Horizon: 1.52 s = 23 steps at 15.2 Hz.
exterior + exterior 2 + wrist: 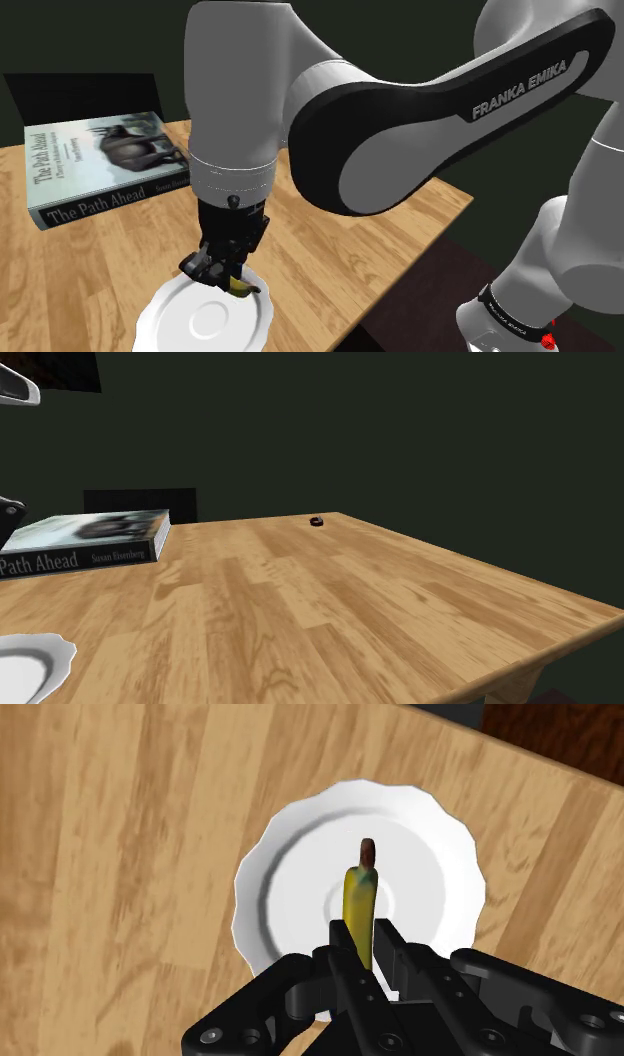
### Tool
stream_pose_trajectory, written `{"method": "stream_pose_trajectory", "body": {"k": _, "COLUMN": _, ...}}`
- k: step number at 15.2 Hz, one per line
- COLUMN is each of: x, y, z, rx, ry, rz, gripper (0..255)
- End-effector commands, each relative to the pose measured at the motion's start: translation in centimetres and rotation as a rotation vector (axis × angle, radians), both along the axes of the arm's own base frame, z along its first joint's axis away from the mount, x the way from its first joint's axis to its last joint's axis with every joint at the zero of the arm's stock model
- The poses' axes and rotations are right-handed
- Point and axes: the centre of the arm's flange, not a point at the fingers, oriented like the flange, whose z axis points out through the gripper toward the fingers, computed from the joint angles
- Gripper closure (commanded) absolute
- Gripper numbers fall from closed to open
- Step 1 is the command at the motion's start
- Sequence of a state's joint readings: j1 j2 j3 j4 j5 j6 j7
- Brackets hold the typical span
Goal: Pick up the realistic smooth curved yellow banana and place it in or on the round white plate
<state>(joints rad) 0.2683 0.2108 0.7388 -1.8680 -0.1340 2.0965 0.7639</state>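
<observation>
A yellow banana [360, 902] with a brown tip stands clasped between the black fingers of my gripper [366, 950]. It hangs above the middle of the round white plate [440, 854] with a scalloped rim. In the shoulder view the gripper [228, 268] is just over the plate [190, 320] near the table's front edge, and a bit of yellow banana [240, 286] shows under the fingers. A part of the plate's rim [50, 650] appears at the second exterior view's lower left.
A book, "The Path Ahead" [95, 165], lies on the wooden table [350, 230] behind the plate; the same book [85, 540] shows at the far left. A small dark ring-like object [316, 521] sits near the table's far edge. Dark walls surround the table.
</observation>
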Motion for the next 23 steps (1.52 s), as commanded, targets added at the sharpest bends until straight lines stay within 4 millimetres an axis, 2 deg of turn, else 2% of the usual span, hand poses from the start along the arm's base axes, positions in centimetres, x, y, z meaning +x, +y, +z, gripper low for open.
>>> {"method": "stream_pose_trajectory", "body": {"k": 1, "x": 1.0, "y": 3.2, "z": 0.1, "rx": -0.001, "ry": -0.001, "rz": -0.004, "gripper": 255}}
{"method": "stream_pose_trajectory", "body": {"k": 15, "x": 1.0, "y": 3.2, "z": -7.1, "rx": -0.001, "ry": -0.001, "rz": -0.004, "gripper": 255}}
{"method": "stream_pose_trajectory", "body": {"k": 23, "x": 1.0, "y": 3.2, "z": -7.1, "rx": -0.001, "ry": -0.001, "rz": -0.004, "gripper": 255}}
